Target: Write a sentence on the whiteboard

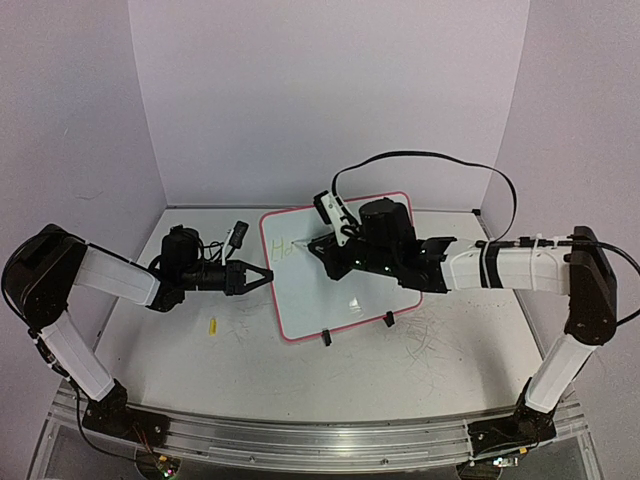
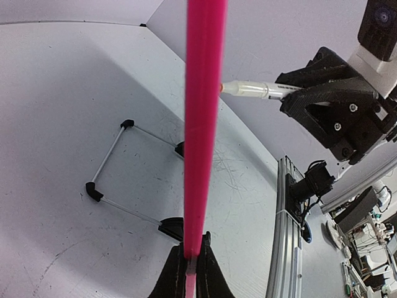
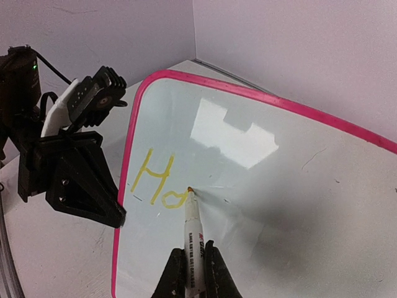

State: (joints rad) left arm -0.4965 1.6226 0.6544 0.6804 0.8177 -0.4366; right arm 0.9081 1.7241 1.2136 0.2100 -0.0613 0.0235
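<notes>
Glossy whiteboard [image 3: 298,205], scratched matt tabletop [image 2: 62,236].

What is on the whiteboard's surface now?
Yellow letters, roughly "Ho", near the whiteboard's left rim, the marker tip at their end. In the top view the right arm hides its middle.

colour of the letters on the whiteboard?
Yellow letters, best seen in the right wrist view.
</notes>
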